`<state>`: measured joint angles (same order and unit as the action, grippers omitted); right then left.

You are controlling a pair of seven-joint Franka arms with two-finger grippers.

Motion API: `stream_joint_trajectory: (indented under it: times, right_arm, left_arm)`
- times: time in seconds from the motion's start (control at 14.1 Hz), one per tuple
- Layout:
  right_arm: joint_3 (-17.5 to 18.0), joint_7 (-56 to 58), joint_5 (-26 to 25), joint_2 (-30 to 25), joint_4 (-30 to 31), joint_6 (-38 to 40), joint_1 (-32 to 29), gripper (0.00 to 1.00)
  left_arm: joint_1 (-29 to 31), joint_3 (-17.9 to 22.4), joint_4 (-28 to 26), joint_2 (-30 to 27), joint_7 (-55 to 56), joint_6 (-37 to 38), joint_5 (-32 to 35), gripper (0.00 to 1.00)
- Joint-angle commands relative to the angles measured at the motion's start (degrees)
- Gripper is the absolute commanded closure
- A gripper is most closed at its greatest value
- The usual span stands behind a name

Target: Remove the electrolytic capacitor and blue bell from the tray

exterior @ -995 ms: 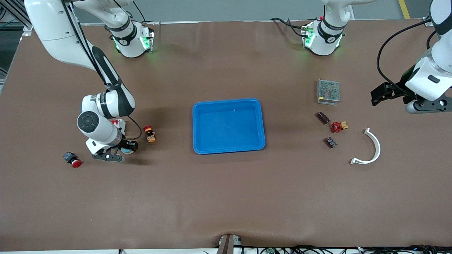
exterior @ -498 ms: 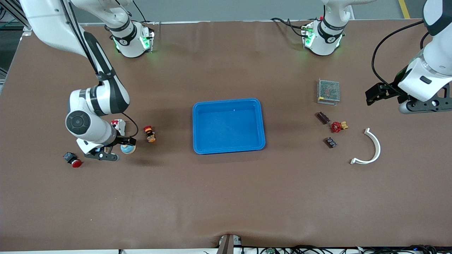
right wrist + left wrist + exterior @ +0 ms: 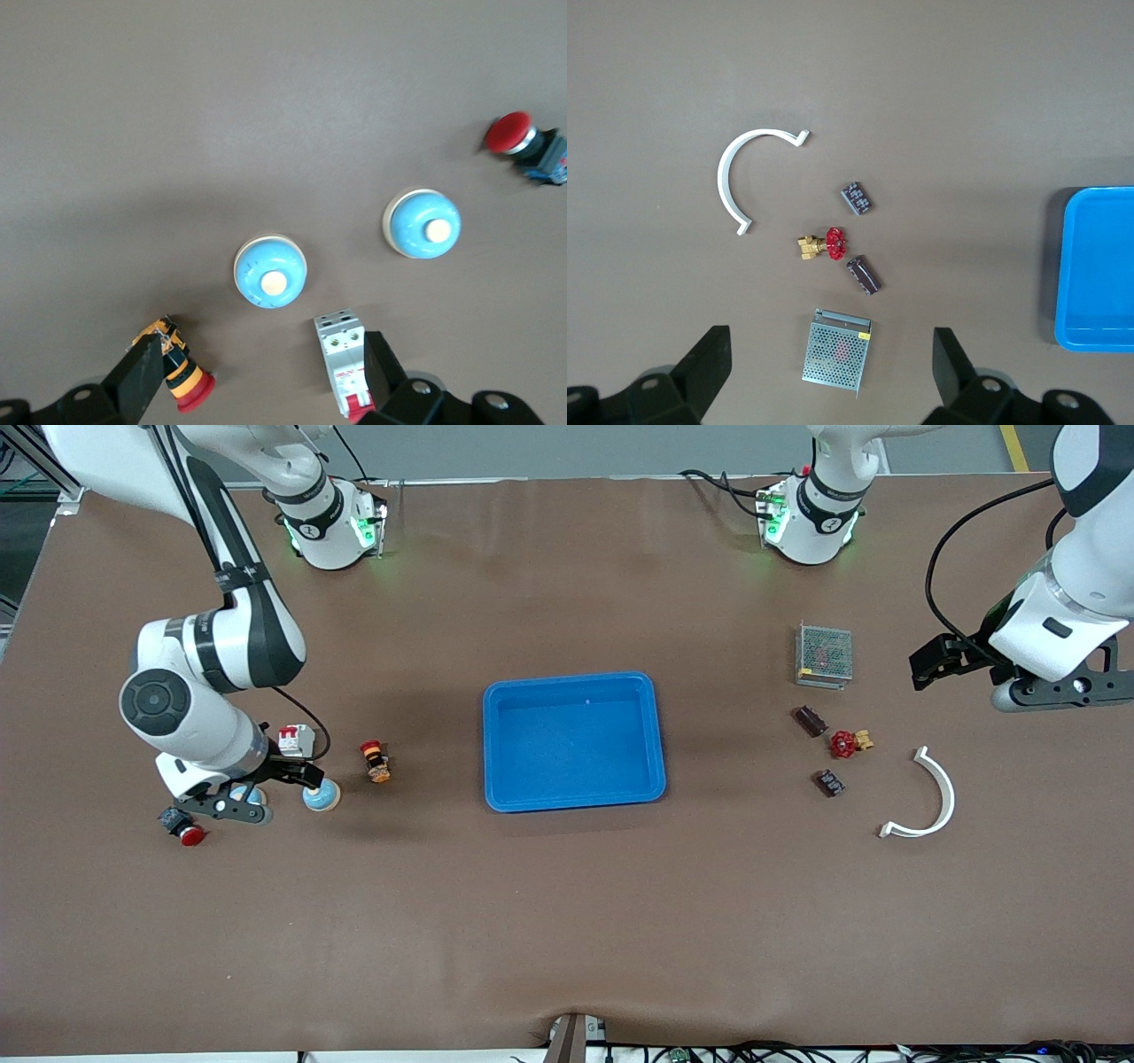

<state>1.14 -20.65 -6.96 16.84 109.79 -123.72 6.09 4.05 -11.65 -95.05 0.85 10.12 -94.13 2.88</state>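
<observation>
Your tray (image 3: pixel 573 741) is empty; both end effectors are open: the right (image 3: pixel 257 790) over two blue bells (image 3: pixel 321 796), the left (image 3: pixel 952 662) waiting; a careless descent may knock the circuit breaker (image 3: pixel 343 361) at 6 o'clock of the bells

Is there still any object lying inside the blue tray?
No, in the front view the tray shows only its bare blue floor, and the small parts all lie on the table outside it.

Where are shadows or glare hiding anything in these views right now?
Front view: soft shadows beside the tray and under the right gripper, nothing hidden, and green base lights glow without glare. Right wrist view: both blue bells evenly lit. Left wrist view: capacitor crisp, tray cropped.
</observation>
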Motion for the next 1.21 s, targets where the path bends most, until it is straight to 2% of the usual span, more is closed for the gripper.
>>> stream_joint_trajectory:
  times: [0.0, 0.21, 0.57, 0.85, 1.14]
  right_arm:
    - [0.18, 4.99, 0.54, -3.65, -2.11, 5.83, -1.6, 0.0]
    - [0.18, 6.41, 0.54, -6.37, -9.65, 17.68, -1.52, 0.0]
    - [-0.08, 12.21, 0.63, -8.48, -20.74, 29.92, -3.36, 0.0]
    - [-0.08, 12.83, 0.8, -13.93, -22.25, 34.15, -6.26, 0.0]
    - [0.18, 15.71, 3.34, -17.8, -22.77, 38.45, -10.73, 0.0]
  left_arm:
    - [0.08, -0.04, -0.66, 0.2, -0.01, 0.27, -0.33, 0.0]
    - [-0.09, -0.04, -0.49, 0.73, 0.08, 0.27, -0.33, 0.0]
    - [-0.27, -0.04, -0.49, 0.91, 0.25, 0.27, -0.33, 0.0]
    - [-0.36, -0.04, 0.12, 1.78, 0.34, -0.7, -0.42, 0.0]
    - [-0.44, -0.04, 1.0, 2.22, -0.63, -1.93, -0.33, 0.0]
